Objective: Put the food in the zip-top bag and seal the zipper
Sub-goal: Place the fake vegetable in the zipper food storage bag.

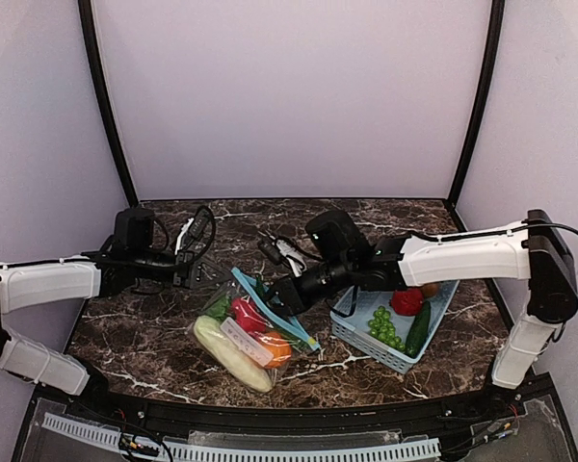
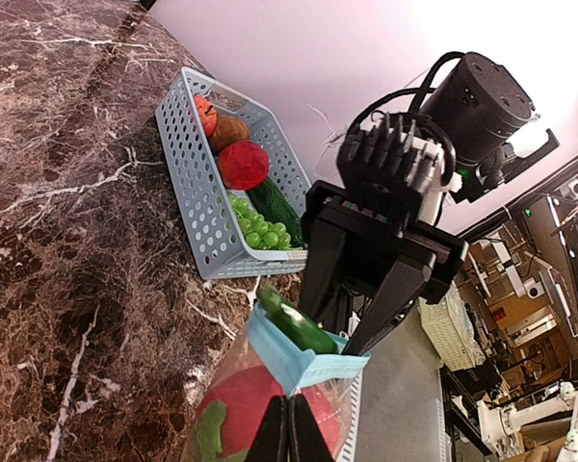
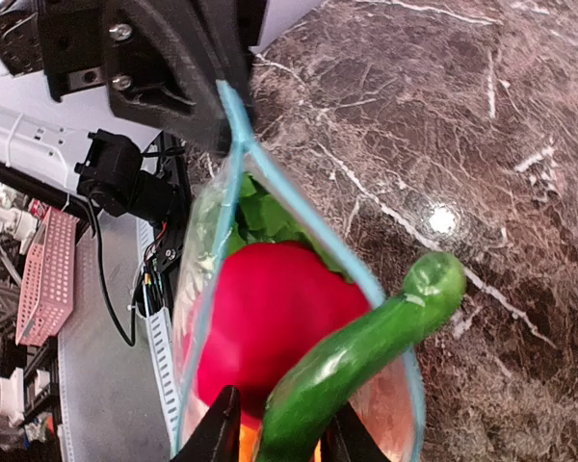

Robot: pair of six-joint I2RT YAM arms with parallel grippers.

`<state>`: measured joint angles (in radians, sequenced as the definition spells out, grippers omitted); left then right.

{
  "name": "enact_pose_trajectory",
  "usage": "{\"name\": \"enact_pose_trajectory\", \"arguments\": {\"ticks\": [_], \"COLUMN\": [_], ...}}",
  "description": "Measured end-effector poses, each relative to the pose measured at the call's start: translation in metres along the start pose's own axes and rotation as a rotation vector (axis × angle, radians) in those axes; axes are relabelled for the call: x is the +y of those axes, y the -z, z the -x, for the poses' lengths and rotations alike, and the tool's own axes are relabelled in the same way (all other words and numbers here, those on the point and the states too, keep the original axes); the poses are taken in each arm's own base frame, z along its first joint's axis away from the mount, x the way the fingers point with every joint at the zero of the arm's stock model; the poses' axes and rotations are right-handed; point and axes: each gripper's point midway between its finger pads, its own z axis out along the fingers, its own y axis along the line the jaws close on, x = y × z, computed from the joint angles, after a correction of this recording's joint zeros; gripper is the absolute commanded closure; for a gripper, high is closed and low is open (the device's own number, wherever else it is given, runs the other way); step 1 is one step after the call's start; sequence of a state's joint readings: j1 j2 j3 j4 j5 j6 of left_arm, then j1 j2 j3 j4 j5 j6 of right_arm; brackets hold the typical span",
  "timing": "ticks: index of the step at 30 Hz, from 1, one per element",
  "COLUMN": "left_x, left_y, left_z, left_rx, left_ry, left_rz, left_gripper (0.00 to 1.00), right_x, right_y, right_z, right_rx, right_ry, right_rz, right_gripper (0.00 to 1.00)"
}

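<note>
The clear zip-top bag (image 1: 246,332) lies on the marble table with its light blue zipper (image 1: 270,306) held open. Inside lie a cream-white squash (image 1: 229,353), an orange piece (image 1: 277,348), a red round piece (image 1: 249,314) and green leaves. My left gripper (image 2: 289,428) is shut on the bag's blue mouth edge (image 2: 299,361). My right gripper (image 3: 281,433) is shut on a green pepper (image 3: 366,351) and holds it across the bag's mouth (image 3: 299,231), above the red piece (image 3: 270,322). The pepper also shows in the left wrist view (image 2: 297,322).
A light blue lattice basket (image 1: 358,332) stands right of the bag. It holds green grapes (image 1: 385,327), a dark cucumber (image 1: 419,329) and a red piece (image 1: 407,301). Cables run along my arms.
</note>
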<state>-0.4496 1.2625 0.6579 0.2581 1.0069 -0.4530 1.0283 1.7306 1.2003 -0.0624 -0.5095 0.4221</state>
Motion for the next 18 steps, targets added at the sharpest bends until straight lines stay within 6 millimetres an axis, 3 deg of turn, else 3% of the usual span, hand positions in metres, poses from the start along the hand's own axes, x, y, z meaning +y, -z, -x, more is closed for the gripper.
{"name": "enact_pose_trajectory", "arguments": {"ticks": [5, 11, 14, 18], "left_x": [-0.004, -0.006, -0.006, -0.006], "left_y": [0.000, -0.001, -0.001, -0.001], "left_z": [0.004, 0.003, 0.003, 0.003], "left_rx": [0.001, 0.004, 0.005, 0.006], "left_ry": [-0.018, -0.022, -0.023, -0.025], "left_rz": [-0.011, -0.017, -0.018, -0.019], "left_gripper": [0.99, 0.99, 0.99, 0.99], "right_x": [-0.010, -0.009, -0.004, -0.004], "right_y": [0.005, 0.025, 0.035, 0.045], "right_z": [-0.002, -0.002, 0.001, 0.005], "right_rx": [-0.011, -0.044, -0.067, -0.098], "right_ry": [-0.018, -0.024, -0.017, -0.015], "right_rz": [-0.068, -0.116, -0.121, -0.165], "right_gripper": [0.50, 0.37, 0.38, 0.54]}}
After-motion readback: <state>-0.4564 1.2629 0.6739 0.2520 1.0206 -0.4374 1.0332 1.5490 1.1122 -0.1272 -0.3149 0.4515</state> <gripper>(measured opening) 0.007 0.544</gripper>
